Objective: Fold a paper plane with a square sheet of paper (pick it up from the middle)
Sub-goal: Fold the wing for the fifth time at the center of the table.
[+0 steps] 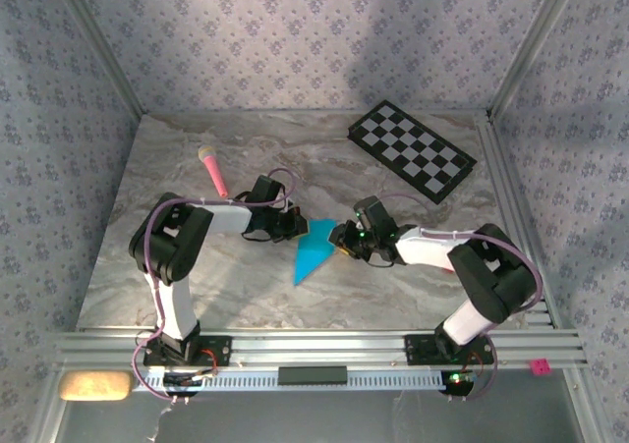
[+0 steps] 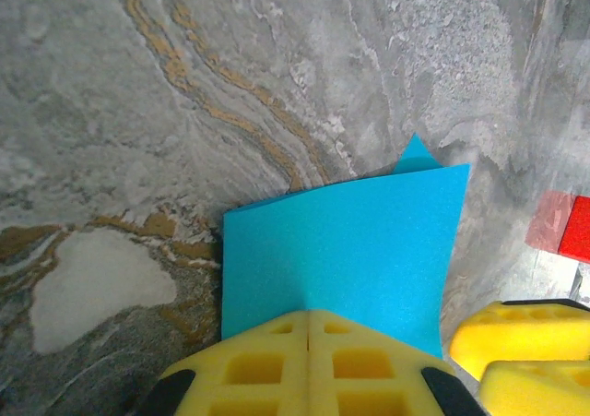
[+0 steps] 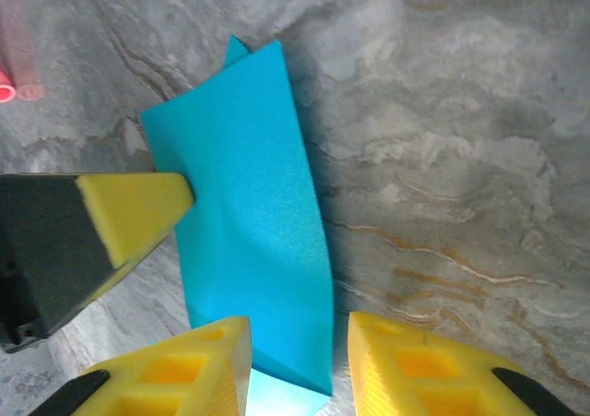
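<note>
While the left gripper (image 2: 309, 316) pinches the folded blue paper (image 1: 314, 253) at the middle of the table (image 1: 236, 291), the right gripper (image 3: 300, 333) stands partly open, the paper's end lying between its fingers.

The table top (image 1: 295, 148) is grey stone with wavy brown and white lines in it; three walls stand round it, the back wall (image 1: 314, 40), the left wall (image 1: 44, 168) and the right wall (image 1: 590, 188); all have pale blue-grey paper with little flowers; one shiny metal post (image 1: 98, 45) goes up in the left back corner, another post (image 1: 532, 40) in the right; a metal rail (image 1: 324, 345) runs along the near edge; the light is soft, with dim shadows on the back wall.
</note>
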`<control>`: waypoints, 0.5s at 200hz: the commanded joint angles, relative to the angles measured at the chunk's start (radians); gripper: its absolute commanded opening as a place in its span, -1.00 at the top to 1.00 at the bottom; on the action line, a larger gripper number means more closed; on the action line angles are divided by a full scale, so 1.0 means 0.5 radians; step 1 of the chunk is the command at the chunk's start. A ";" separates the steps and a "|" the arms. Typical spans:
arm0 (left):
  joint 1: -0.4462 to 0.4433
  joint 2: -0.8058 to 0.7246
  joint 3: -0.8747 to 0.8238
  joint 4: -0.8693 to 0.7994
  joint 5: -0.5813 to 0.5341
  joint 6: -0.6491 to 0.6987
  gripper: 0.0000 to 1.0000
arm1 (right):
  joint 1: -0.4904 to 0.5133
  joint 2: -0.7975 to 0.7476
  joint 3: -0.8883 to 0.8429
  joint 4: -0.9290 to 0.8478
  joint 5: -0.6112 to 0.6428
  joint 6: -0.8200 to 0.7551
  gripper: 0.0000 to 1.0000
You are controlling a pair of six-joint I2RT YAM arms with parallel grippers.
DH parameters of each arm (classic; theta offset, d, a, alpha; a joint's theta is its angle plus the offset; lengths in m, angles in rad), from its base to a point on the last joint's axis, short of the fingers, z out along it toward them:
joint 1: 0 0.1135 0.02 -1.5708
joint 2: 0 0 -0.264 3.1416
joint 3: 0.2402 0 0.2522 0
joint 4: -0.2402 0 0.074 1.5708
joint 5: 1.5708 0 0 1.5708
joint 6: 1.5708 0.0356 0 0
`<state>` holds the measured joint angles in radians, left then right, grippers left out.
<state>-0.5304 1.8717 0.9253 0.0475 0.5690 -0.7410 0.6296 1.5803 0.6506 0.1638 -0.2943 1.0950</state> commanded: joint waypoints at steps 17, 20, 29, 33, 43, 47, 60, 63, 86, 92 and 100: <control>-0.006 0.004 -0.052 -0.200 -0.027 0.050 0.96 | 0.000 0.100 0.031 -0.013 -0.078 0.039 0.32; -0.005 0.005 -0.050 -0.199 -0.026 0.052 0.96 | 0.003 0.105 0.032 -0.003 -0.080 0.039 0.33; -0.004 0.006 -0.051 -0.196 -0.024 0.051 0.96 | 0.010 0.118 0.027 0.043 -0.093 0.037 0.36; -0.005 0.006 -0.053 -0.197 -0.024 0.051 0.96 | 0.014 0.125 0.024 0.077 -0.104 0.037 0.38; -0.007 0.006 -0.054 -0.196 -0.024 0.055 0.96 | 0.017 0.136 0.026 0.135 -0.139 0.026 0.43; -0.005 0.006 -0.051 -0.199 -0.024 0.057 0.96 | 0.020 0.138 0.029 0.146 -0.149 0.019 0.44; -0.007 0.010 -0.050 -0.202 -0.022 0.062 0.96 | 0.021 0.135 0.045 0.154 -0.154 -0.011 0.44; -0.005 0.011 -0.050 -0.204 -0.024 0.062 0.96 | 0.023 0.132 0.051 0.152 -0.154 -0.021 0.44; -0.006 0.031 -0.044 -0.201 -0.012 0.053 0.96 | 0.011 0.134 0.080 0.133 -0.156 -0.086 0.43; -0.005 0.033 -0.048 -0.191 -0.009 0.050 0.96 | 0.006 0.132 0.083 0.140 -0.165 -0.099 0.43; -0.007 0.033 -0.052 -0.182 -0.007 0.046 0.96 | 0.000 0.134 0.088 0.155 -0.177 -0.114 0.43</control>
<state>-0.5304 1.8717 0.9253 0.0452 0.5732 -0.7406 0.6334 1.6382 0.6632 0.2188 -0.3573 1.0821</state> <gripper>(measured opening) 0.063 0.284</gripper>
